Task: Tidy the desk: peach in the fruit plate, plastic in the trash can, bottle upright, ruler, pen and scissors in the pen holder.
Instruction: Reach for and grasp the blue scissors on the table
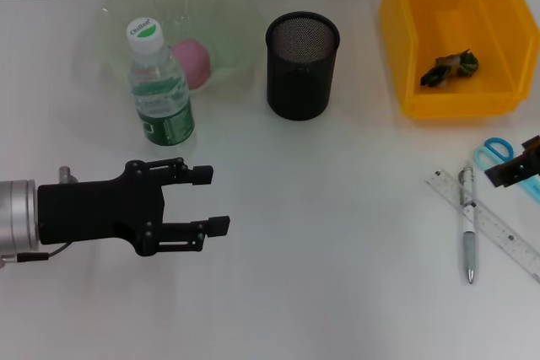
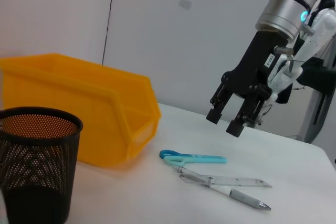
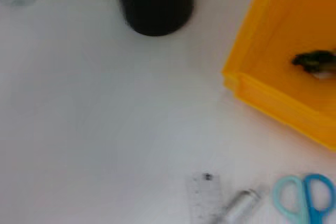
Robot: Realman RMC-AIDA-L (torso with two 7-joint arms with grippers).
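Left end effector (image 1: pixel 202 201) fills the lower left of the head view, fingers spread, nothing between them. Just above it, one water bottle (image 1: pixel 159 83) stands upright on the white counter (image 1: pixel 337 233), touching one pale green fruit plate (image 1: pixel 232 6) with one pink peach (image 1: pixel 191 61) inside. One black mesh pen holder (image 1: pixel 302 65) sits upper centre. One yellow trash bin (image 1: pixel 405 31) holds one crumpled plastic scrap (image 1: pixel 450 68). Lower right: one ruler (image 1: pixel 498 229), one pen (image 1: pixel 468 233), one blue pair of scissors (image 1: pixel 492 151). Right end effector (image 2: pixel 227 120) hovers over them, jaws apart, empty.
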